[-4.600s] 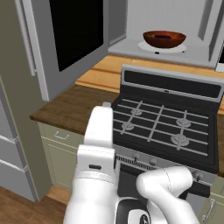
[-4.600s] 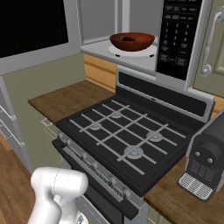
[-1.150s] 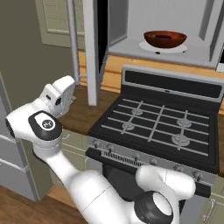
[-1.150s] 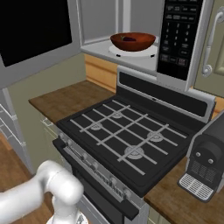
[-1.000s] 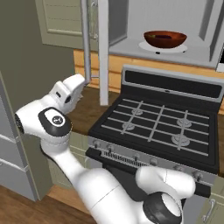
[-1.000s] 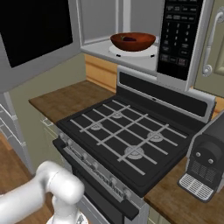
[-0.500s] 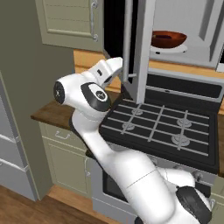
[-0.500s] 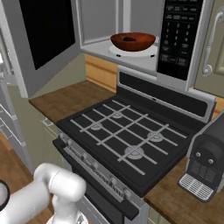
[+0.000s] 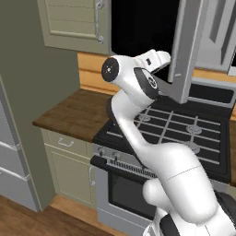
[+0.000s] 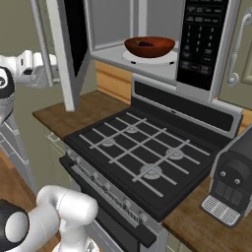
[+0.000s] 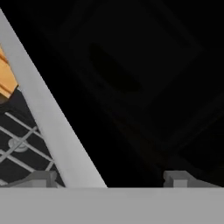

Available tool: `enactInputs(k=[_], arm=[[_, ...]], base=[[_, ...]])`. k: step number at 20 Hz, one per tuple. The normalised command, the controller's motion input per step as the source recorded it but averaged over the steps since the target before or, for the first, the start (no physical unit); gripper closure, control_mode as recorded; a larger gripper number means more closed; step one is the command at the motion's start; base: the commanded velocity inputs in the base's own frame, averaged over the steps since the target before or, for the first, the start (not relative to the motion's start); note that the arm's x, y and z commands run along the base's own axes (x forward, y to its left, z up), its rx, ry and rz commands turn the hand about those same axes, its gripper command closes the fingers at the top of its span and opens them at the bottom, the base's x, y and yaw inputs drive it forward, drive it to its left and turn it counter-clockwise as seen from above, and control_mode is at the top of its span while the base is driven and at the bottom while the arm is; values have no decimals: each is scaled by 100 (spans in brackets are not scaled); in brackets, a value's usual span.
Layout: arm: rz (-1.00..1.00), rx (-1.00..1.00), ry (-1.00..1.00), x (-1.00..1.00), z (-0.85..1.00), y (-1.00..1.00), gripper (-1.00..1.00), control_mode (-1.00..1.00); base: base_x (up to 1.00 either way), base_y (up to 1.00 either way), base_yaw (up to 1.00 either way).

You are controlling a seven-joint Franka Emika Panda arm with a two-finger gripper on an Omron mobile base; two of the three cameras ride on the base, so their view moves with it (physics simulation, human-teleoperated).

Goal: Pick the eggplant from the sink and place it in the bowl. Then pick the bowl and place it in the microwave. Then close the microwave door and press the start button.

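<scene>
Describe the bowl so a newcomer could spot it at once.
Start at the black gas stove and look up to the light grey microwave above it. Inside, on the white round turntable, sits the bowl: wide, shallow, glossy reddish-brown, the only round wood-like thing among grey and black panels.

Glossy white arm of rounded, tubular links, joined by bulbous housings. Dark, near-black round caps on the joints — one with a small pale centre mark just behind the hand, another on the adjacent housing. Boxy white hand with flat faces and dark recesses. Two small dark grey fingertips, blocky and squared — set well apart at the front of the hand.
</scene>
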Motion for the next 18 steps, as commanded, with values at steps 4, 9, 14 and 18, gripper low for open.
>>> enactInputs(k=[4,9,14,18], arm=[[0,12,-1,12,0,-91,-100,-100],[2,9,-5,34,0,-73,-100,-100],[5,6,-6,56,0,-55,-100,-100],[5,4,-5,53,0,-46,-100,-100]], base=[[0,0,0],[0,0,0],[0,0,0],[0,0,0]])
